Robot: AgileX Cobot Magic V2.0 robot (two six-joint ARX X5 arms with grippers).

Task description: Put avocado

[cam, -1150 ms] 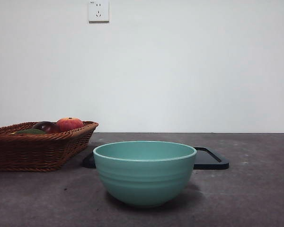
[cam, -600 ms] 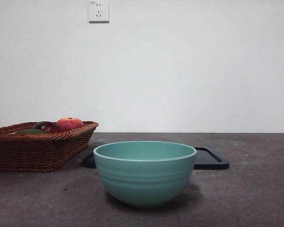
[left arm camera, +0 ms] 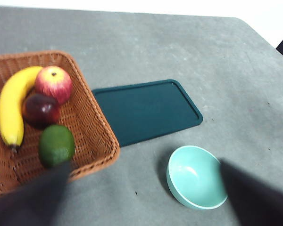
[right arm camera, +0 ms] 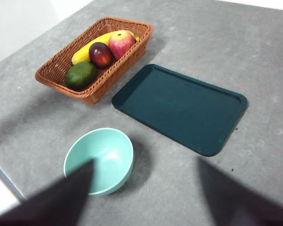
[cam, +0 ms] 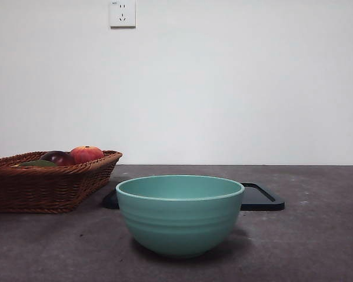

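The avocado [left arm camera: 56,145] is dull dark green and lies in the brown wicker basket [left arm camera: 102,128] beside a dark maroon fruit. It also shows in the right wrist view [right arm camera: 81,75], and as a green sliver over the basket rim in the front view [cam: 38,164]. My left gripper [left arm camera: 141,165] is open and empty, high above the table between basket and bowl. My right gripper [right arm camera: 145,162] is open and empty, high above the table near the bowl. Neither arm shows in the front view.
A teal bowl [cam: 179,217] stands in front of a dark flat tray [cam: 262,200]. The basket [cam: 47,188] also holds a banana [left arm camera: 9,106], a red apple [left arm camera: 53,84] and a maroon fruit [left arm camera: 40,109]. A wall stands behind the table.
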